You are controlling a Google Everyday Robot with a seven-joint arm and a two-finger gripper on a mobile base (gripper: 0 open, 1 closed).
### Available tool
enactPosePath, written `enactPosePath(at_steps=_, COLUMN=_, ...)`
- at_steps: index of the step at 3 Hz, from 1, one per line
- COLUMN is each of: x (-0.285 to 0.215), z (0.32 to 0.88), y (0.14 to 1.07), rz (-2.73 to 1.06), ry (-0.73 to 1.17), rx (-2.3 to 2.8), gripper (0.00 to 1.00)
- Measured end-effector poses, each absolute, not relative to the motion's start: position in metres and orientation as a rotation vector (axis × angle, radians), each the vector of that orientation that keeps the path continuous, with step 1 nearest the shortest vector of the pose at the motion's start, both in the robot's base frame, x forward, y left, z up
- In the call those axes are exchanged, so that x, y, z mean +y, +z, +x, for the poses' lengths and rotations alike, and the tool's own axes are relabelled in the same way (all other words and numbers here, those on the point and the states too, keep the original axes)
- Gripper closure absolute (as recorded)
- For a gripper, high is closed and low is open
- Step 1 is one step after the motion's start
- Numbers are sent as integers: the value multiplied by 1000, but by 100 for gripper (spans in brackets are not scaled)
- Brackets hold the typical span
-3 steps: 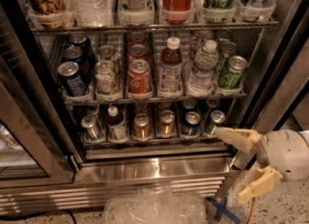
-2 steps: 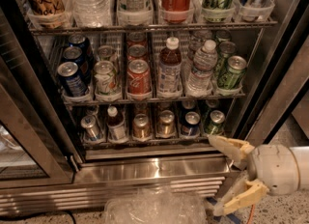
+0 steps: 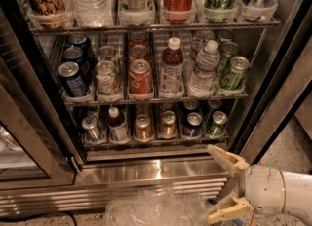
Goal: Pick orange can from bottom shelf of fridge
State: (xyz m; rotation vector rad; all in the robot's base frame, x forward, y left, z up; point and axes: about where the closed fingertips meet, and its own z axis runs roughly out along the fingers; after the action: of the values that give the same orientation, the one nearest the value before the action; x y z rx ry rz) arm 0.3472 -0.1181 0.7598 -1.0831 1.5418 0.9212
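We see the fridge (image 3: 146, 171) with its door open. The orange can (image 3: 143, 128) stands at the front edge of the bottom shelf (image 3: 156, 144), in a middle lane between other cans. The gripper (image 3: 210, 183) is low at the right, outside the fridge and below this shelf, with open room around it. Its jaws are wide apart and touch nothing.

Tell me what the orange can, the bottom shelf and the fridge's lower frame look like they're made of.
Orange can: likely aluminium, with a glossy copper-orange body and a bare silver top. Bottom shelf: seemingly grey metal wire, with clear plastic lane trays. Fridge frame: brushed stainless steel, judging by its streaky reflections. The claw, open, hangs outside at lower right.
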Motion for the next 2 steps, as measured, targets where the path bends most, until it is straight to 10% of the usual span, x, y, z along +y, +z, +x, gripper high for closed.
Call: enactPosePath(at_steps=2, x=-117, z=350, y=752, rz=-1025, ry=814, rx=1547, gripper=0)
